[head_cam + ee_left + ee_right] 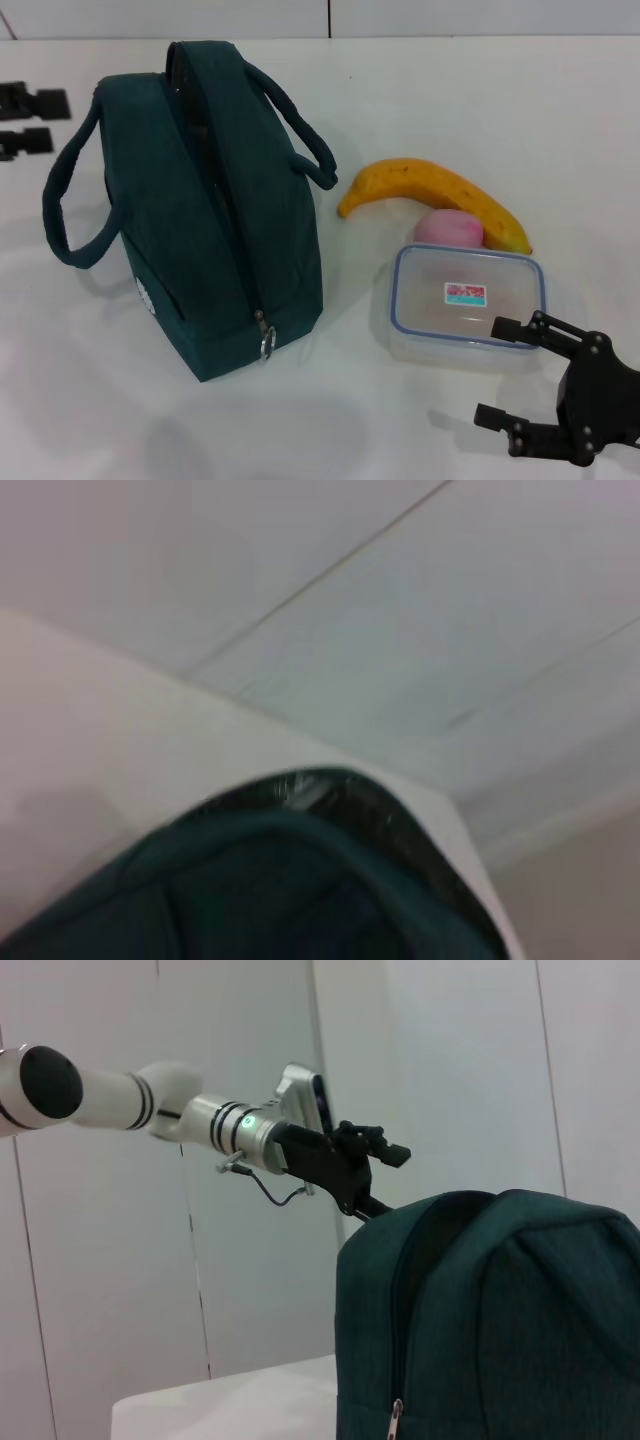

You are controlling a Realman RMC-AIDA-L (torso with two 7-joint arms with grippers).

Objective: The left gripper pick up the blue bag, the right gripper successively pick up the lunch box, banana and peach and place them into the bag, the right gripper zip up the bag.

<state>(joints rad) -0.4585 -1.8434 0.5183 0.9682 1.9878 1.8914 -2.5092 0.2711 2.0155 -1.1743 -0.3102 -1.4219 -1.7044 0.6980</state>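
Note:
The blue bag [190, 230] stands upright on the white table, its two handles drooping to the sides and its ring-pull zip [265, 341] low on the near end. My left gripper [55, 122] is open at the far left, apart from the bag; the right wrist view shows the left gripper [385, 1180] just behind the bag's top [480, 1290]. The banana [440, 195] lies right of the bag, with the peach [449, 229] against it and the lunch box [467, 300] in front. My right gripper [492, 372] is open at the box's near right corner, holding nothing.
The left wrist view shows only the bag's top edge with a strip of foil lining [300, 790] and the white table [120, 740] beyond. White wall panels [250, 1040] stand behind the table.

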